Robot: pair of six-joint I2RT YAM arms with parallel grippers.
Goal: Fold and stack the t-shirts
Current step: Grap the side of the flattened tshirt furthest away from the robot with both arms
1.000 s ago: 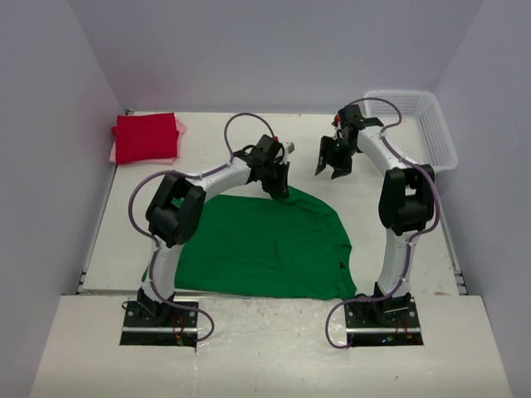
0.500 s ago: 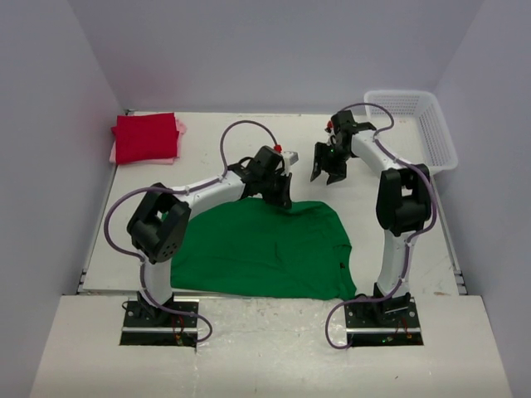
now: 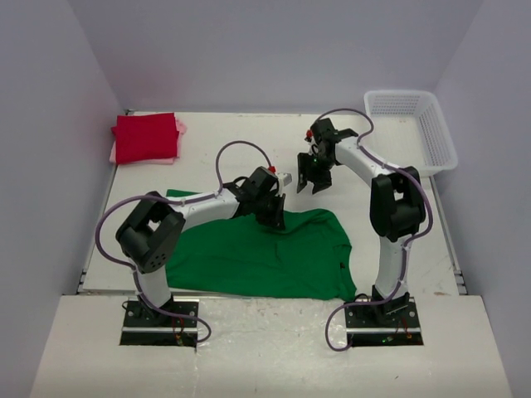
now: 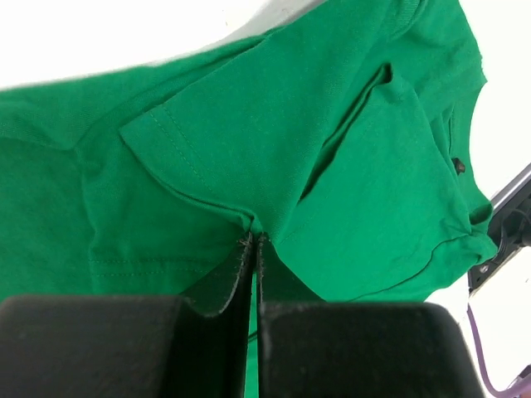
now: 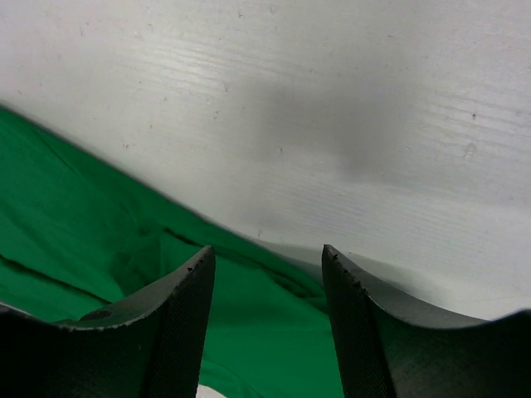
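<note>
The bright green t-shirt (image 3: 257, 253) lies spread on the white table in front of the arms. My left gripper (image 3: 274, 217) is shut on a fold of its far edge, pinching the cloth (image 4: 249, 166) between the fingertips. My right gripper (image 3: 311, 184) is open and empty, hovering above the table just beyond the shirt's far edge; the green cloth (image 5: 99, 224) shows under its fingers. The red t-shirt (image 3: 145, 137) lies folded at the far left corner on top of the pale pink one (image 3: 181, 128), which only shows at its edges.
A white mesh basket (image 3: 415, 128) stands at the far right corner. Grey walls close in the table on three sides. The bare white tabletop (image 3: 241, 141) lies between the red stack and the basket.
My left gripper has pulled the shirt's far edge toward the near side, folding it over. My right gripper has moved left and nearer, toward the shirt's far edge.
</note>
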